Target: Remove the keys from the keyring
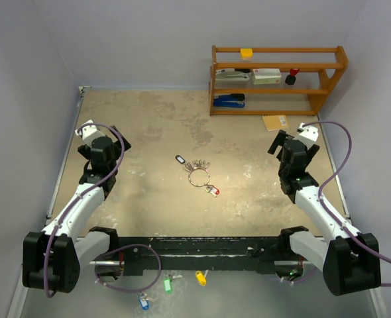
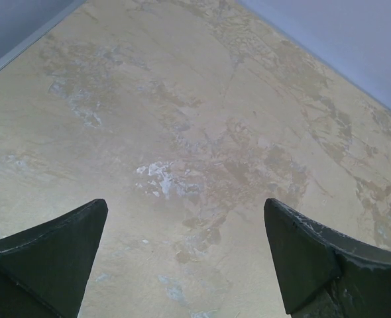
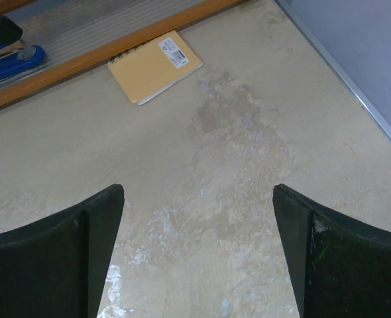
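The keyring (image 1: pixel 199 177) lies flat in the middle of the table in the top view, a thin silver wire ring. Several small silver keys (image 1: pixel 197 164) fan out from its far side. A black-tagged key (image 1: pixel 179 159) lies at its upper left and a red-tagged key (image 1: pixel 213 191) at its lower right. My left gripper (image 1: pixel 119 147) is open and empty, well to the left of the ring. My right gripper (image 1: pixel 275 146) is open and empty, well to the right. Both wrist views show only bare tabletop between the fingers (image 2: pixel 50 258) (image 3: pixel 63 255).
A wooden shelf (image 1: pixel 275 79) at the back right holds staplers, a box and a red and black item. A tan notepad (image 1: pixel 275 122) lies before it, also in the right wrist view (image 3: pixel 154 66). Green, yellow and blue tagged keys (image 1: pixel 200 278) lie on the grey surface beyond the near edge.
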Robot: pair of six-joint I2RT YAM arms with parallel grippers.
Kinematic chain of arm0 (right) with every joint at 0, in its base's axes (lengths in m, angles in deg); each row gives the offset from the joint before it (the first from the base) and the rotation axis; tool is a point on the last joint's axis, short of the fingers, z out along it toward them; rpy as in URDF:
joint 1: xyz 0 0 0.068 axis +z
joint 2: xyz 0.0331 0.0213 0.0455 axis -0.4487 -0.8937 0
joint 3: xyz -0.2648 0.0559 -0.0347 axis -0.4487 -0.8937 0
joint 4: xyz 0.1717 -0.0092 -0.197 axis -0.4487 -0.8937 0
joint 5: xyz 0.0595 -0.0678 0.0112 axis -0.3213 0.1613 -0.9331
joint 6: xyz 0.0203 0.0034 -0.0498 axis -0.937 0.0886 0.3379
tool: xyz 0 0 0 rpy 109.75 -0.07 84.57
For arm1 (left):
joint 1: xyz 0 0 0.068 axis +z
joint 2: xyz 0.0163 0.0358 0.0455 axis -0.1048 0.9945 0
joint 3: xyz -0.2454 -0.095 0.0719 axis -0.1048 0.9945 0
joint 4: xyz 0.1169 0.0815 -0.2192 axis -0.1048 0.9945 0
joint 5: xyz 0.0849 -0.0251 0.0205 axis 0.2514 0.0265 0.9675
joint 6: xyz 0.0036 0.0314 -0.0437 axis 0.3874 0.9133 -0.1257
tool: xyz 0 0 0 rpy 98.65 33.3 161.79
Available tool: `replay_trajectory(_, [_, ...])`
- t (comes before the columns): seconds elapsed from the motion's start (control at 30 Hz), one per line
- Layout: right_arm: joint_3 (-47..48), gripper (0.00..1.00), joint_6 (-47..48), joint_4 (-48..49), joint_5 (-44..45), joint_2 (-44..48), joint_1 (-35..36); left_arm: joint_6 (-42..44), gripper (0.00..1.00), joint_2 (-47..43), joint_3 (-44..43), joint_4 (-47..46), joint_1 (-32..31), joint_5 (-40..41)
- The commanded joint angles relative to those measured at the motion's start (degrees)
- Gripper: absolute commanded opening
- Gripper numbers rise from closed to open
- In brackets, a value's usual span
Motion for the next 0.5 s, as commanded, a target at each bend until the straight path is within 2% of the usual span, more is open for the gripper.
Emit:
replay_trajectory(0.0, [1.1,0.96,-1.1,2.4,0.0,0.1,0.0,0.6,0.99,-0.2,-0.8,-2.9,-0.2,1.4])
replay_trajectory(0.33, [1.2,0.96,-1.1,2.5,-1.0,0.2,0.0,-0.9,0.99,1.3,-2.6,-1.2,-0.2,4.7])
replay_trajectory(0.37, [1.2,0.96,-0.1,3.0,-2.2,0.1,0.0,-1.2,0.99,1.5,-3.0,-0.8,-0.2,5.3])
replay_trajectory(0.47, [0.9,0.90,3.9,4.5,-14.7,-0.4,0.1,-2.4,0.99,1.2,-3.9,0.3,-0.2,5.2])
